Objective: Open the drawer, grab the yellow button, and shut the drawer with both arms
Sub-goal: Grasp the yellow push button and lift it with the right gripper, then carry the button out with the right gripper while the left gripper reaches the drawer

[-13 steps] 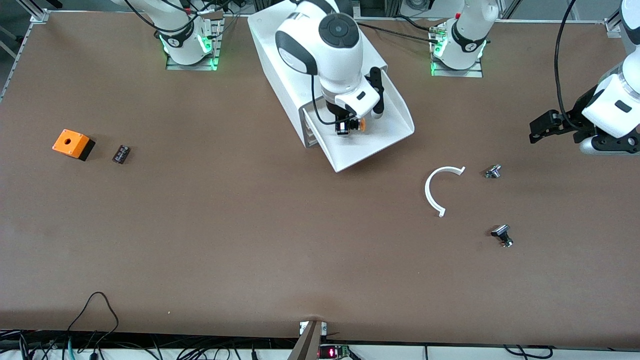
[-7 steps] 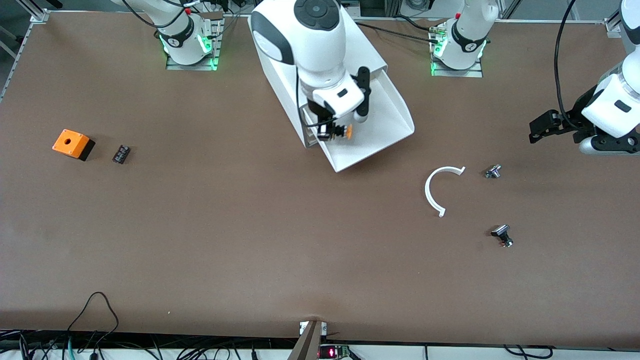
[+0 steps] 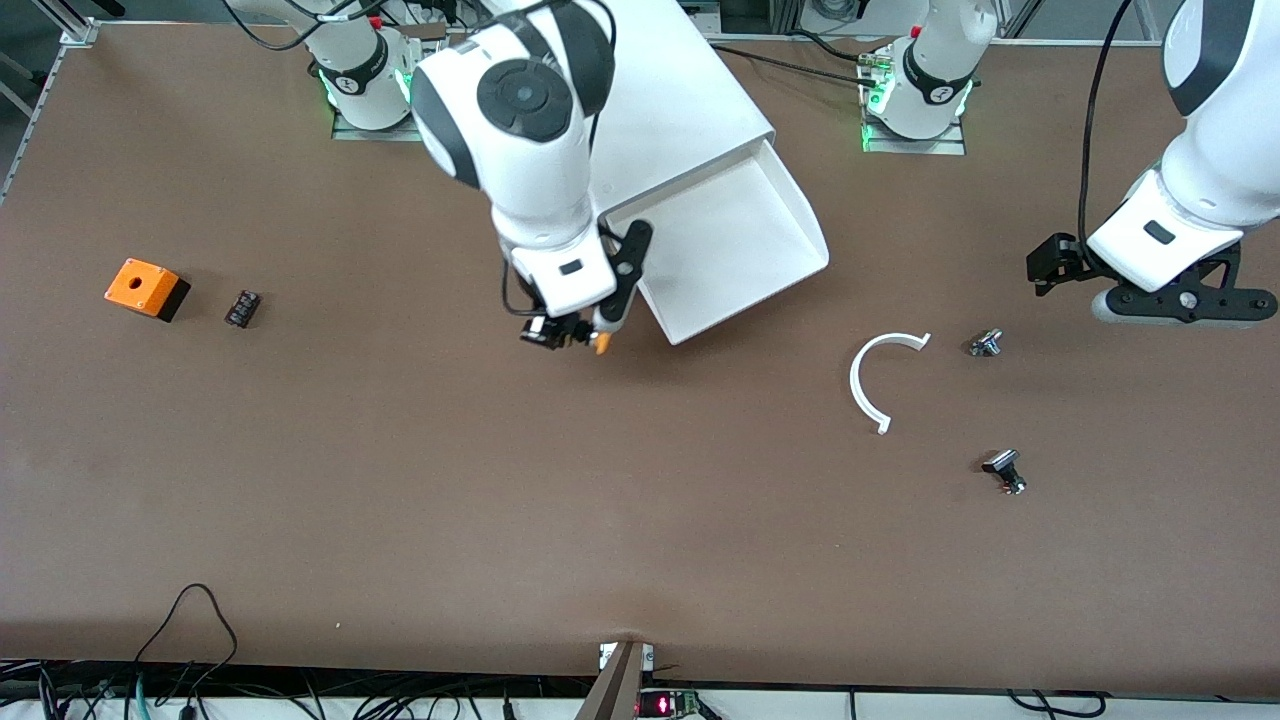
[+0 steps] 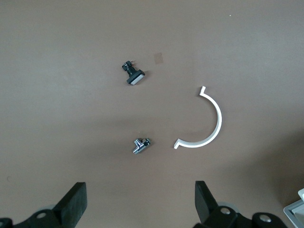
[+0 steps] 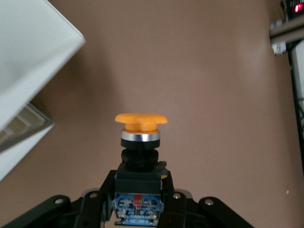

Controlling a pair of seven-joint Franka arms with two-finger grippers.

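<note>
The drawer, the top one of the white cabinet, stands pulled out and shows no contents. My right gripper is shut on the button and holds it over the bare table beside the drawer's front corner, toward the right arm's end. In the right wrist view the fingers clamp the button's black body and the orange cap points away from the gripper; the drawer's corner is alongside. My left gripper is open and empty over the table, toward the left arm's end.
A white curved strip and two small black-and-silver parts lie below the left gripper; they show in the left wrist view. An orange square box and a small black part lie toward the right arm's end.
My right gripper has carried the button out of the drawer and over the table toward the right arm's end. My left arm has shifted a little toward the drawer.
</note>
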